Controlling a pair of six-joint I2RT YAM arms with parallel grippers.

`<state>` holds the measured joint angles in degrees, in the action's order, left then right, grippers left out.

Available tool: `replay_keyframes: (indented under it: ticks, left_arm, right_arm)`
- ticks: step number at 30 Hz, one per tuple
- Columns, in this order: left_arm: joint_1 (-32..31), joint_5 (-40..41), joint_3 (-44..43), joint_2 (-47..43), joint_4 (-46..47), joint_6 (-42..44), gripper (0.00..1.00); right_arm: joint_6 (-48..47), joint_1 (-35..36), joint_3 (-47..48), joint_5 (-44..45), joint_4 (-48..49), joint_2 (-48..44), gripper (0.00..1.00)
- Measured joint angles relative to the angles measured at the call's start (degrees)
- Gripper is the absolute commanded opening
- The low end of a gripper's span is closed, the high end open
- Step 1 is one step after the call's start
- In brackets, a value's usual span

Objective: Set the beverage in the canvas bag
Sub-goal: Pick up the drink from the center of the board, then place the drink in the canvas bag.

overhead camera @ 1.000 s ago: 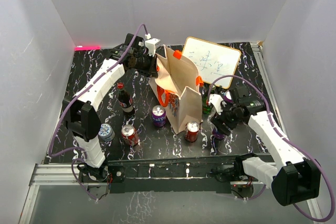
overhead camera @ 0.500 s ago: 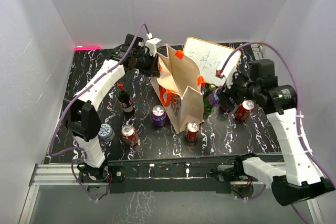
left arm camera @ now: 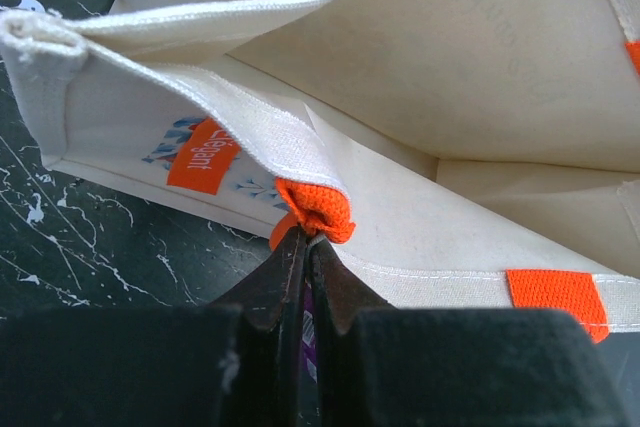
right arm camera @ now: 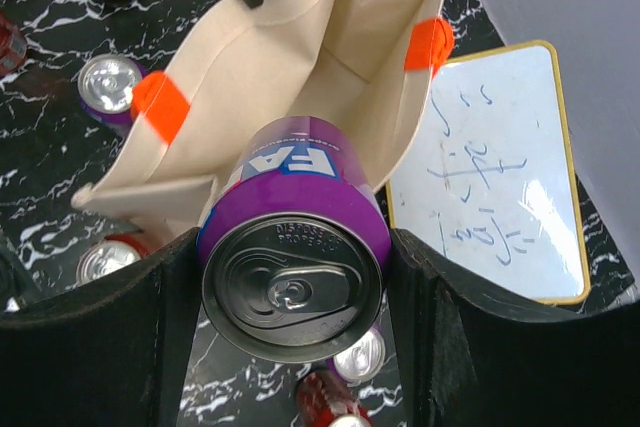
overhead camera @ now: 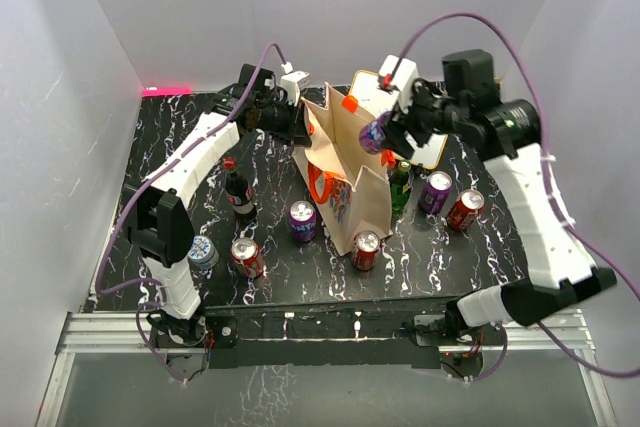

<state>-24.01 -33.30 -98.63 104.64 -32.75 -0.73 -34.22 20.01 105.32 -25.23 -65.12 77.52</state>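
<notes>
While the right gripper [overhead camera: 384,133] is clamped on a purple can [right arm camera: 293,277], one finger on each side of its body, the can sits in the air over the open mouth of the canvas bag [overhead camera: 346,165], right of centre in the overhead view. In the right wrist view its lid and pull tab face the camera. Its long axis runs away from the lens, with the base pointing down into the beige interior of the bag. White letters "FA" on a blue patch read upside down on the can's side; the embossed ring of text on the lid can be read in part, with the word "PROPERLY".

The bag stands upright on the black marbled table [overhead camera: 180,147], its mouth spread wide. At the bag's upper left rim, the left gripper [left arm camera: 303,242] has its fingers pressed together on an orange strap loop [left arm camera: 318,209]. An orange tag [left arm camera: 203,155] on the cloth reads "Elegant".

Behind the bag lies a whiteboard [right arm camera: 490,177] with illegible handwriting.
</notes>
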Motion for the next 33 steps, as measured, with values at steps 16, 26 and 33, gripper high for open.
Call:
replay_keyframes:
  ticks: [16, 26, 33]
  left_arm:
    - [0.31, -2.62, 1.22, -0.04, 1.05, -2.38, 0.0]
    - [0.66, -7.63, 5.6, -0.26, 2.47, -3.78, 0.0]
    - [0.94, -9.66, 5.88, -0.26, 1.68, -5.46, 0.0]
  right_arm:
    - [3.63, 9.7, 4.55, 9.99, 11.13, 22.32, 0.08]
    - [6.32, 9.46, 1.16, 17.44, 17.84, 28.06, 0.08]
    - [8.92, 9.51, 0.63, 21.16, 21.0, 32.2, 0.08]
